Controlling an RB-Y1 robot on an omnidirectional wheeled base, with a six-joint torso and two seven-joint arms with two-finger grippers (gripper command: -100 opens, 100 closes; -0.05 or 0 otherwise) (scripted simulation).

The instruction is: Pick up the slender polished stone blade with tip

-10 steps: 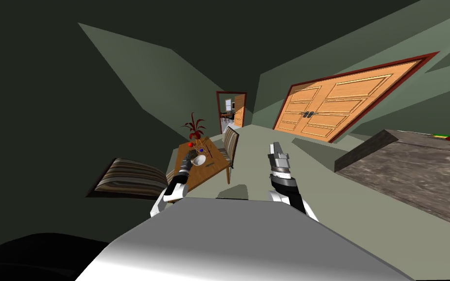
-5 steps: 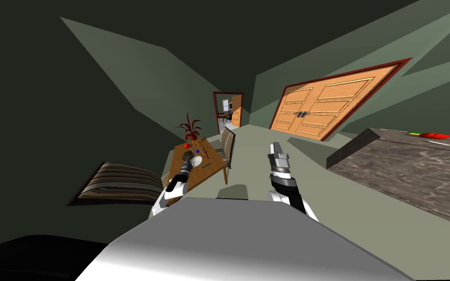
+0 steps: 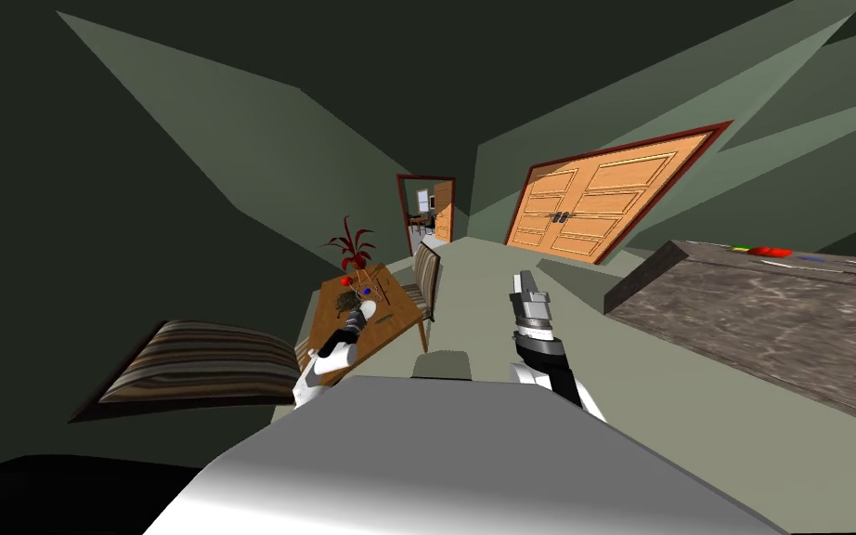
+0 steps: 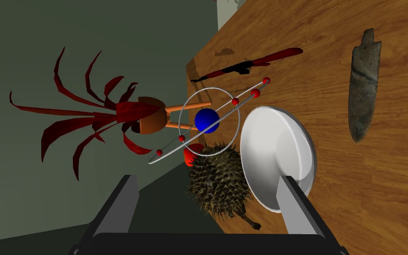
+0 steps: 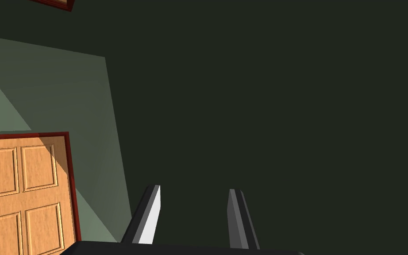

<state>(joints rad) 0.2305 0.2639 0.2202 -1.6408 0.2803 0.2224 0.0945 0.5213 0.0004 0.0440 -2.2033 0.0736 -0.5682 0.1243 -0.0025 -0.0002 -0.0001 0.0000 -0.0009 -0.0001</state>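
There's the stone blade (image 4: 363,86), grey-green and mottled, lying flat on the wooden worktop (image 4: 375,208). Its pointed end is turned back toward the left tool (image 4: 207,201), its notched butt away from it. It sits beside the white bowl (image 4: 278,157), apart from it, bare wood showing between the two.

The left tool hangs over the worktop with its fingers (image 4: 294,208) spread wide, gripping nothing. It's aimed at the bowl, not the blade! One finger crosses the bowl's near rim, and the blade lies outside that finger, beyond the span of the two, untouched.

On the bowl's other side from the blade, right against it, is a brown spiky ball (image 4: 218,183), framed in the gap of the tool, with a small red ball (image 4: 190,156) tucked next to it. Just past the bowl stands a wire orbit model with a blue sphere (image 4: 207,120) at its middle, one of its red beads close by the bowl's rim. Farther from the bowl, a slim red-and-black thing (image 4: 252,65) lies flat on the wood. Beyond the orbit model, farthest from the bowl, a red-leaved plant (image 4: 110,113) stands in a brown pot.

The right tool (image 5: 194,212) is held out well apart from the bowl, off the worktop altogether, its fingers parted by a narrower gap, empty.
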